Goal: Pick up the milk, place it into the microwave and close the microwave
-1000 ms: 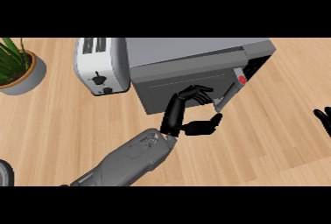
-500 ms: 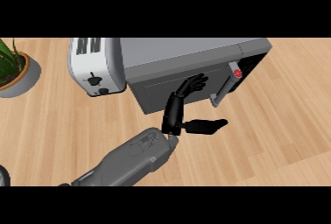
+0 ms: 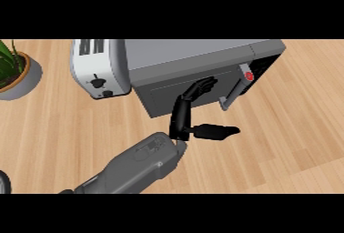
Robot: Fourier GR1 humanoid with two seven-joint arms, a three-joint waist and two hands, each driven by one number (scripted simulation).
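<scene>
**Head view: counter, microwave door, one hand**

Surface: light wood-plank counter (image 3: 289,136), filling the view. No wall or further room shows.

Items on it: grey microwave (image 3: 194,57) at top centre, its door (image 3: 181,93) closed, the handle (image 3: 233,93) and the red button (image 3: 249,76) at the right. White toaster (image 3: 97,68) touching the microwave's left side. Potted plant (image 3: 13,68) at the left edge, apart from the toaster.

Left hand (image 3: 191,107): grey forearm rises from the lower edge; fingers straight, tips laid flat on the door, thumb stuck out to the right, holding nothing.

Milk: not visible; cannot tell from here whether it is inside.

Change since half a second ago: the door has stayed shut and the hand has hardly moved. A second ago the right hand showed at the right edge; now it is out of view.
</scene>
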